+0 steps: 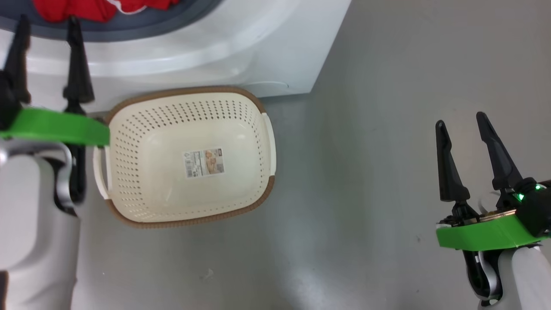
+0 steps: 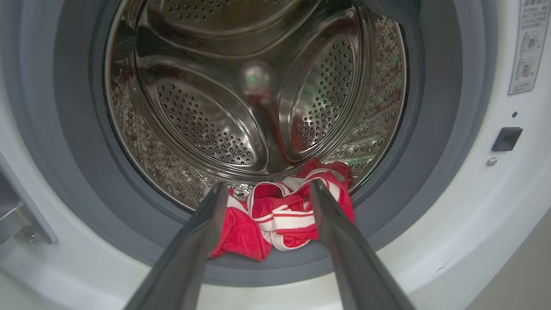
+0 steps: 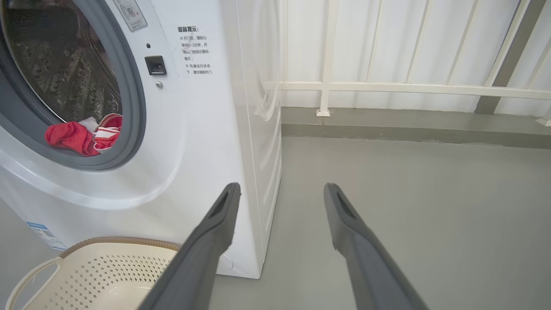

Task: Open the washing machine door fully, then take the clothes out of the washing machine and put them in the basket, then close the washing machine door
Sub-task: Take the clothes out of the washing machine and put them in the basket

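Facing the clothes (image 2: 280,215), left end effector (image 2: 267,186) gapes; right end effector (image 3: 280,187) gapes above floor (image 3: 430,193).

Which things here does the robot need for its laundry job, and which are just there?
For the job: washing machine, red clothes, basket, left gripper.
Just there: white railing, grey floor.

The basket (image 1: 181,89) is set on the floor (image 1: 366,172) just before the washing machine (image 1: 241,47), below its drum opening. The clothes (image 2: 280,215) are heaped in the drum (image 2: 206,120) at its front lip, partly on the gasket (image 2: 387,206). The left gripper (image 1: 48,21) is held before that opening, the right gripper (image 1: 460,120) well apart to the right, over the floor.
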### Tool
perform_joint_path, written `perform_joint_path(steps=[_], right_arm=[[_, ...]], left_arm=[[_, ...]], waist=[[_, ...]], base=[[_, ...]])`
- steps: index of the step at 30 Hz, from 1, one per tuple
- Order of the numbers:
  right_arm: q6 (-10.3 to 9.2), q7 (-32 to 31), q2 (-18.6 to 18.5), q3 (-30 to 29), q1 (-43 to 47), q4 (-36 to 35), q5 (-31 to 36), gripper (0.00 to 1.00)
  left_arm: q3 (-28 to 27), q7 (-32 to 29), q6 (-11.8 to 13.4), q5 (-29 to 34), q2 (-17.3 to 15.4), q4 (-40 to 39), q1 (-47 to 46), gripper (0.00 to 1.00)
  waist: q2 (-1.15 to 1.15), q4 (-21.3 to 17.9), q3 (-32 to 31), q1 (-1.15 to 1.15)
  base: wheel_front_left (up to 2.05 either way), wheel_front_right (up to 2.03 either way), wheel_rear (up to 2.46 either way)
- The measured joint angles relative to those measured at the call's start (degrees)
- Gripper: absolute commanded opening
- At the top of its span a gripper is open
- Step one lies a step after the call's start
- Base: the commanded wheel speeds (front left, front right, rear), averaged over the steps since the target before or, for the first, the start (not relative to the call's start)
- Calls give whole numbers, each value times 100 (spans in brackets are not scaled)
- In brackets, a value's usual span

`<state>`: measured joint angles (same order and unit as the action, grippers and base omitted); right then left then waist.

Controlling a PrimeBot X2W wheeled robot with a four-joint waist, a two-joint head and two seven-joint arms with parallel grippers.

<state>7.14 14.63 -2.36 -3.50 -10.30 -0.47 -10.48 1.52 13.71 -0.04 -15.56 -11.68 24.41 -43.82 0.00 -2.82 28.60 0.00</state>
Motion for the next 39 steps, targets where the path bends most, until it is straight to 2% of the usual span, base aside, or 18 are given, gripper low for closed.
perform_joint_path(steps=[14, 23, 39], right_arm=[[0, 0, -10, 133, -210, -7, -9, 100], [0, 1, -11, 270, -324, 51, -27, 100], [0, 1, -10, 608, -411, 151, -359, 100]], left_arm=[[36, -92, 54, 65, -215, 1070, -1301, 100], [224, -678, 294, 326, -399, 1856, -2002, 100], [411, -1518, 513, 513, -808, 3185, -2813, 100]], waist=[[0, -193, 490, 0], [0, -353, 652, 0], [0, -720, 769, 0]], base=[[0, 0, 0], [0, 0, 0], [0, 0, 0]])
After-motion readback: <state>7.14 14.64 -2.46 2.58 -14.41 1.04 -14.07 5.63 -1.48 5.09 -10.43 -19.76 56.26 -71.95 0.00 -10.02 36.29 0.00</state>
